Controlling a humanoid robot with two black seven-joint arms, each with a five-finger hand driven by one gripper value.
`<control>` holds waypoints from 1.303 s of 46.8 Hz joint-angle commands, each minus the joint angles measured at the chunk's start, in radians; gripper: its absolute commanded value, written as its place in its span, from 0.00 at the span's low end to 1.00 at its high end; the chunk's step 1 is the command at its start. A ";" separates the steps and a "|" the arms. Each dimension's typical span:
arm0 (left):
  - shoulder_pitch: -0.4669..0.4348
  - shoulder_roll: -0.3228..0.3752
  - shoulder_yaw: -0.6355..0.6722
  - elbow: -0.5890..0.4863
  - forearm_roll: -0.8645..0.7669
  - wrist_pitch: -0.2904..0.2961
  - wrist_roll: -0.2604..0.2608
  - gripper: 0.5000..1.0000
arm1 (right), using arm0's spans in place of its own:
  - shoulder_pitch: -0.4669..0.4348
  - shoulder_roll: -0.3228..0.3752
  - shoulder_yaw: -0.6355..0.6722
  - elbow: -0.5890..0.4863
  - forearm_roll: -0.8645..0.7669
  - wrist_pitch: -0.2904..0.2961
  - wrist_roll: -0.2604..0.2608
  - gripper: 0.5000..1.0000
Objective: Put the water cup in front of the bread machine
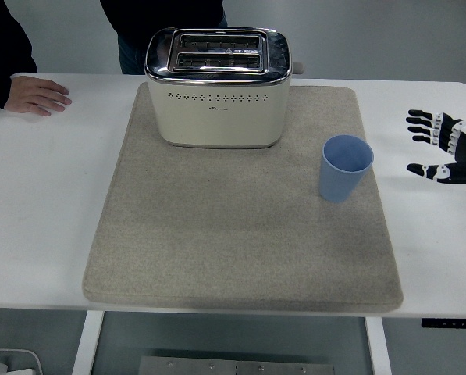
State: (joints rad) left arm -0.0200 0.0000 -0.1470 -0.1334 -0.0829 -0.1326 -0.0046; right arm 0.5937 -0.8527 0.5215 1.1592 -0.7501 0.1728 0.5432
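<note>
A light blue water cup (345,167) stands upright and empty on the right part of a beige mat (240,234). A cream and chrome toaster (218,87) stands at the back of the mat, to the cup's upper left. My right hand (435,148) comes in from the right edge, level with the cup and a short way to its right. Its fingers are spread toward the cup and hold nothing. My left arm is out of view.
A person stands behind the table at the top, and a second person at the left edge has one hand (36,94) resting on the white table (37,203) at the far left. The table's near edge runs along the bottom.
</note>
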 commanded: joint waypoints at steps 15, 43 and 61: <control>0.000 0.000 0.001 0.000 0.000 -0.001 0.000 1.00 | -0.063 0.102 -0.020 -0.007 -0.054 -0.088 -0.009 0.84; 0.000 0.000 0.000 0.000 0.002 0.001 0.000 1.00 | -0.023 0.279 -0.018 -0.049 -0.054 -0.168 -0.095 0.84; 0.000 0.000 0.001 0.000 0.000 -0.001 0.000 1.00 | 0.008 0.331 -0.020 -0.082 -0.058 -0.194 -0.103 0.36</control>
State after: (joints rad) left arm -0.0201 0.0000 -0.1469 -0.1335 -0.0828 -0.1322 -0.0046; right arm 0.5974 -0.5231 0.5024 1.0778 -0.8053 -0.0115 0.4418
